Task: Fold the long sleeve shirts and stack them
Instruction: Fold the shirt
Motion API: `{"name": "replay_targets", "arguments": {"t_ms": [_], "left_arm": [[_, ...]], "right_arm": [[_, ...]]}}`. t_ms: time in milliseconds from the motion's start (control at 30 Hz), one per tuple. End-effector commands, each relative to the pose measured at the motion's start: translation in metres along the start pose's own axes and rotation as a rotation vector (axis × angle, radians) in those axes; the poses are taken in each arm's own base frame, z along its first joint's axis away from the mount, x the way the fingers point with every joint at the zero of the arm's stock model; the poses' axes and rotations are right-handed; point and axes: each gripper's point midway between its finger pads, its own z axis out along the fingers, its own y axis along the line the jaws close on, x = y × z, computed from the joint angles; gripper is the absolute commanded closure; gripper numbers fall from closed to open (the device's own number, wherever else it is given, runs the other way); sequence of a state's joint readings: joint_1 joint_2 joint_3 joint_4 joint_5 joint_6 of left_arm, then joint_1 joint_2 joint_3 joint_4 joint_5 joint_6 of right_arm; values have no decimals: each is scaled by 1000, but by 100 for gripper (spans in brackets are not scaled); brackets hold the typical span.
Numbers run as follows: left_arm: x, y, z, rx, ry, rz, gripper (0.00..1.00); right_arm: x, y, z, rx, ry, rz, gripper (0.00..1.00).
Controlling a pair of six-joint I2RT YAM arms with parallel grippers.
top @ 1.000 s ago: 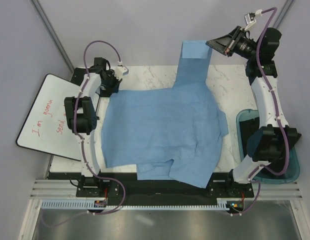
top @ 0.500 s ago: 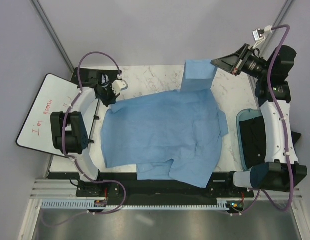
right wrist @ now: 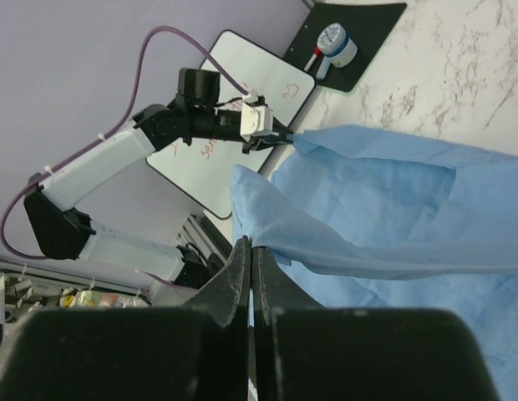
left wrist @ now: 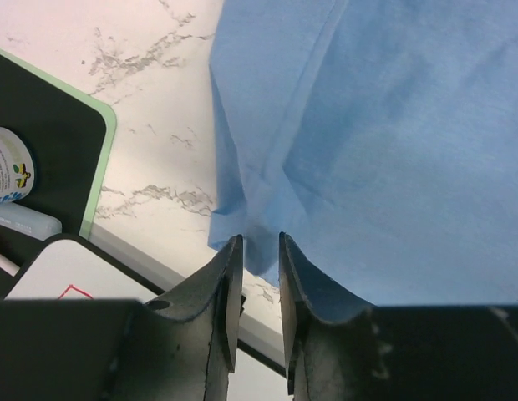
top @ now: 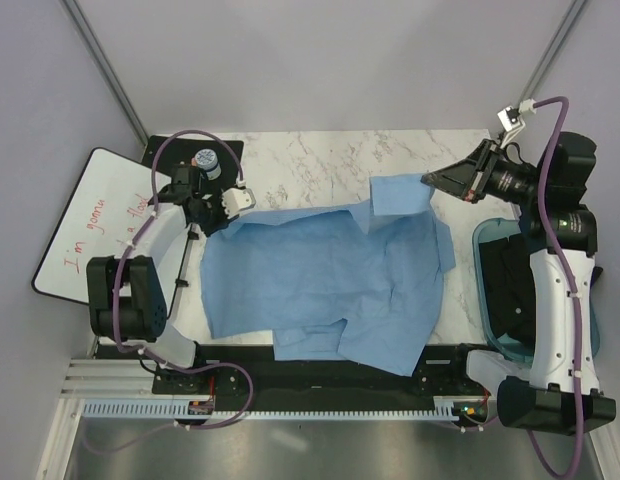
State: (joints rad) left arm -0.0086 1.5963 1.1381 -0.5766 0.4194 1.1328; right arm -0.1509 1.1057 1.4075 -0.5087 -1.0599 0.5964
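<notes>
The right gripper (top: 430,180), jaws pinching the sleeve (top: 400,193), had carried it in from the desk's (top: 310,155) far edge to two o'clock over the long sleeve shirt (top: 320,270), which lay spread mid-desk. At ten o'clock the left gripper (left wrist: 257,242) had just parted its jaws slightly at the shirt's corner; we judged the sleeve fold far from laid.

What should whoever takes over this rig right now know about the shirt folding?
Right gripper: shut on the sleeve of the thin light-blue long sleeve shirt, held over its far right part.
Left gripper: jaws slightly parted at the shirt's far left corner; grip doubtful.
Shirt lies spread on the white marble table.
Done: no fold laid flat yet.
Left: all folds, then stacking.
</notes>
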Motion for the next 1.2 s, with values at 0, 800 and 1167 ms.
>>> {"name": "replay_targets", "arguments": {"t_ms": [0, 800, 1167], "left_arm": [[-1, -2, -18, -44, 7, 85, 64], [39, 14, 3, -212, 71, -139, 12], [41, 39, 24, -510, 54, -3, 14]], "right_arm": [[31, 0, -13, 27, 64, -25, 100], [47, -28, -7, 66, 131, 30, 100], [39, -32, -3, 65, 136, 50, 100]]}}
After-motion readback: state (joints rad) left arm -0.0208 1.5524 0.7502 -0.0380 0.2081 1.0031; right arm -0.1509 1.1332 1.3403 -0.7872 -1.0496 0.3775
